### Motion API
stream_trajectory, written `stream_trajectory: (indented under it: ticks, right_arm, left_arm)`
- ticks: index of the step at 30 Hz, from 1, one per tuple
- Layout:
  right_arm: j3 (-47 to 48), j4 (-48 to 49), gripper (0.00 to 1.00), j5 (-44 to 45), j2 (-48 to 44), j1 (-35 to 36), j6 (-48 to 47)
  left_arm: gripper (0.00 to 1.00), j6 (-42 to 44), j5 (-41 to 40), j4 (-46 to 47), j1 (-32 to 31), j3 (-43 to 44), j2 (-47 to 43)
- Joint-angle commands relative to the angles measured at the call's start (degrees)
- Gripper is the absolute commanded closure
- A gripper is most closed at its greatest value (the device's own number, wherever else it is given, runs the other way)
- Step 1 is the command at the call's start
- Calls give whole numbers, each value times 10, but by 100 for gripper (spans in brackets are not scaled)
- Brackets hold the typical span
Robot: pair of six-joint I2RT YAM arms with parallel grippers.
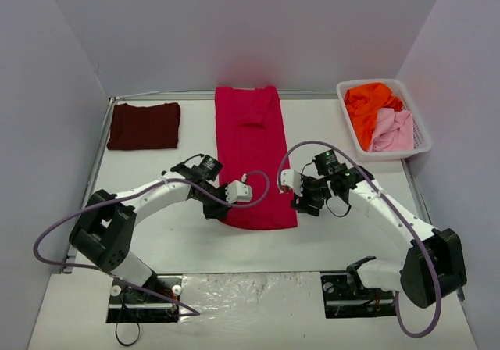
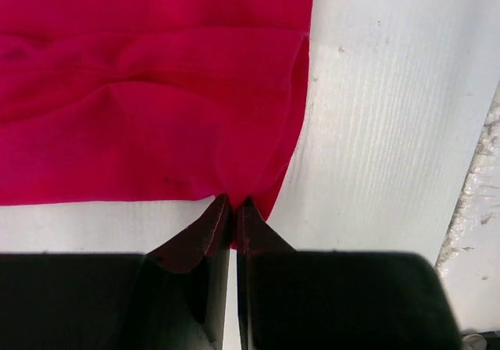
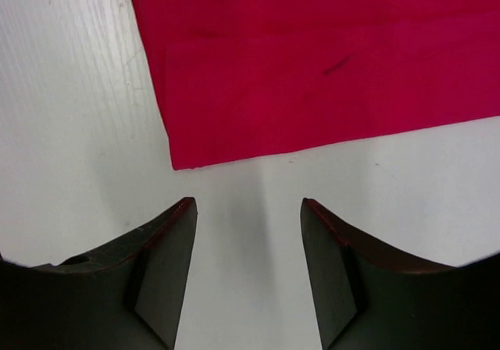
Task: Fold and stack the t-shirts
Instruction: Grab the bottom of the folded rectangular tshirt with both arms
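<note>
The left end effector (image 2: 234, 206) is pinched tight on the near left corner of the red shirt (image 2: 148, 92), and the cloth puckers into its tips. The right end effector (image 3: 248, 209) stands partly open with nothing between its jaws. It sits low over the bare table (image 3: 70, 92), just short of the shirt's near right corner. The shirt lies folded into a long strip down the middle of the table, its near hem toward the arms and its far end at the back edge.

The step in hand looks like taking both near corners to fold the hem away up the strip. To do it well, the right end effector should ease forward until the corner sits between its fingers, then close on every layer. From the left wrist view I cannot tell whether the left grip has the lower layer as well as the top one. Both corners should then rise together and level, just clear of the cloth, and travel straight back with the hem taut between them. An uneven lift would likely skew the fold.

The table is white, smooth and faintly ribbed, so a dragged strip would probably slide. A folded maroon shirt (image 1: 144, 126) lies at the far left, well apart, and is likely where the stack goes. A basket (image 1: 419, 130) at the far right holds an orange shirt (image 1: 371, 108) and a pink shirt (image 1: 393, 130). Plain pale walls (image 1: 250, 30) close in the back and sides.
</note>
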Motion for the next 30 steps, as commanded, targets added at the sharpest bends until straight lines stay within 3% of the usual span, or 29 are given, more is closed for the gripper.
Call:
stream_trajectory:
  ticks: [1,16,30]
  right_arm:
    - [-25,3,49,71,9,32,-38]
    - [-90,113,51,143,63,154,9]
    - [-95,151,51,164,136,194,30]
  left_arm:
    - [98,16,54,-44,14,26,18]
    - [98,8,79,-41,32,32,49]
    - [98,10,86,-43,42,28,53]
